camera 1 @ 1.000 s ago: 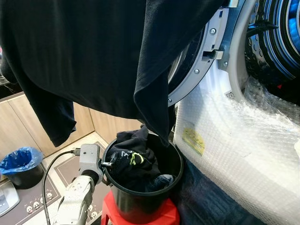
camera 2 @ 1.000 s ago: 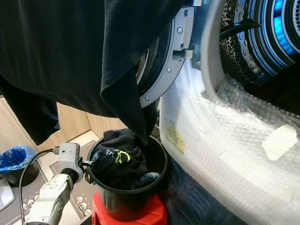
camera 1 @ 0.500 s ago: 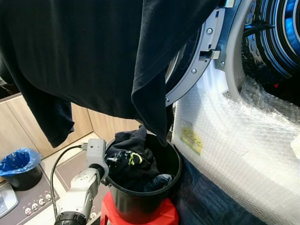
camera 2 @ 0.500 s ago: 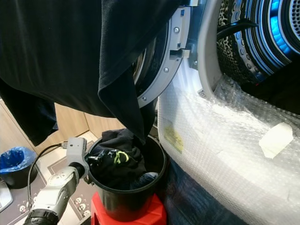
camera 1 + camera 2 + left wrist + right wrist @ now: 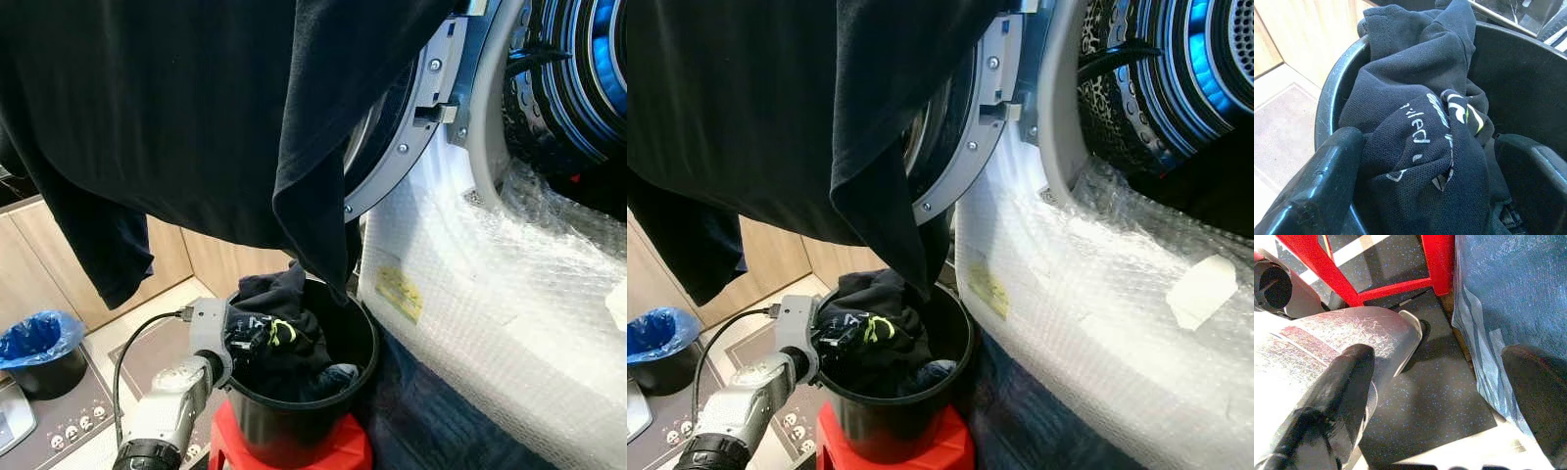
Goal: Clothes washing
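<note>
Our left pincer [image 5: 1425, 196] is reaching into the black bucket [image 5: 358, 323] on the red stool [image 5: 338, 455], its fingers [image 5: 1317, 186] spread apart around the dark garment [image 5: 1420, 112] we are seeing inside.

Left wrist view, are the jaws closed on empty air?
No, the left gripper has its jaws open around the black garment in the bucket.

Where our four cameras look

Our head pair looks down and forward, sharing the black bucket [image 5: 294, 411] and washer door [image 5: 965, 147]. Our left wrist camera sits close over that bucket's clothes [image 5: 1420, 137]; our right wrist faces the floor [image 5: 1435, 396], near the red stool [image 5: 1376, 274].
</note>
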Controlling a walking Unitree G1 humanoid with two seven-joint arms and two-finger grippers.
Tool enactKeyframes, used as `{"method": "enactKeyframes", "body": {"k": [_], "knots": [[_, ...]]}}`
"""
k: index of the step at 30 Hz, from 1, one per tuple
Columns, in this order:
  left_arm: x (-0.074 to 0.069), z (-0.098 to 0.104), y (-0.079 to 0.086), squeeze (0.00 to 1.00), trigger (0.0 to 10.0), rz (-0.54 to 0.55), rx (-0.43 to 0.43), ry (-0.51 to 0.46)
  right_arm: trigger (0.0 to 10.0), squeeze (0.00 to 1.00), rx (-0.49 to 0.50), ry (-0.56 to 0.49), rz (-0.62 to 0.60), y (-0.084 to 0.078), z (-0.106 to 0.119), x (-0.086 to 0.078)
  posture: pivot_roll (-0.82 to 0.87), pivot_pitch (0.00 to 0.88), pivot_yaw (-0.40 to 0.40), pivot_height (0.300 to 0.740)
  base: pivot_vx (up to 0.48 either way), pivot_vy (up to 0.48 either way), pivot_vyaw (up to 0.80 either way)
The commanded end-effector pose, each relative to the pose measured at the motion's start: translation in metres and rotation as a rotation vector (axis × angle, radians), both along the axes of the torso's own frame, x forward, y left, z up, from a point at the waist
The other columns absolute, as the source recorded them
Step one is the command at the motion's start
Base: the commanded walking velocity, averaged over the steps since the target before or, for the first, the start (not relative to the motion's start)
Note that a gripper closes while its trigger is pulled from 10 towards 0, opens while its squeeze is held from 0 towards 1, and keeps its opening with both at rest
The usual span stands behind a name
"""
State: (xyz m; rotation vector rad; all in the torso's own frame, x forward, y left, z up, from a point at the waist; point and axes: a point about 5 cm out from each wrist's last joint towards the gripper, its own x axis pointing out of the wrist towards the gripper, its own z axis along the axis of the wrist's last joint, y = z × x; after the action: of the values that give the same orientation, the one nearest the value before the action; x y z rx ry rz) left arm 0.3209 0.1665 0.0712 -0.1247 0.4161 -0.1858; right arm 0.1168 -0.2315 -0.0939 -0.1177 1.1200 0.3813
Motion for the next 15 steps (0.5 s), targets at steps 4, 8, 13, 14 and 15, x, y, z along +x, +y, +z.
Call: {"method": "enactKeyframes", "body": {"k": [4,8,13,14,15], "knots": [[0.0021,0.0014,0.0063,0.00,10.0,0.042,-0.038,0.033,10.0,0.00,0.006,0.008,-0.008,0.0036,-0.0019,-0.0033,-0.05,0.005,-0.015,0.740,0.000,0.000,0.00],[0.0023,0.0018,0.0074,0.00,5.0,0.046,-0.062,0.045,10.0,0.00,0.001,0.009,-0.010,0.0026,-0.0020,-0.0041,-0.06,0.005,-0.014,0.740,0.000,0.000,0.00],[0.0019,0.0014,0.0078,0.00,0.0,0.050,-0.087,0.060,10.0,0.00,-0.001,0.008,-0.012,0.0024,-0.0020,-0.0040,-0.06,0.005,-0.014,0.740,0.000,0.000,0.00],[0.0018,0.0014,0.0080,0.00,0.0,0.050,-0.091,0.062,10.0,0.00,-0.002,0.008,-0.013,0.0024,-0.0020,-0.0040,-0.06,0.005,-0.013,0.740,0.000,0.000,0.00],[0.0016,0.0009,0.0082,0.00,0.0,0.057,-0.111,0.072,10.0,0.00,-0.002,0.008,-0.013,0.0025,-0.0020,-0.0040,-0.06,0.005,-0.013,0.740,0.000,0.000,0.00]]}}
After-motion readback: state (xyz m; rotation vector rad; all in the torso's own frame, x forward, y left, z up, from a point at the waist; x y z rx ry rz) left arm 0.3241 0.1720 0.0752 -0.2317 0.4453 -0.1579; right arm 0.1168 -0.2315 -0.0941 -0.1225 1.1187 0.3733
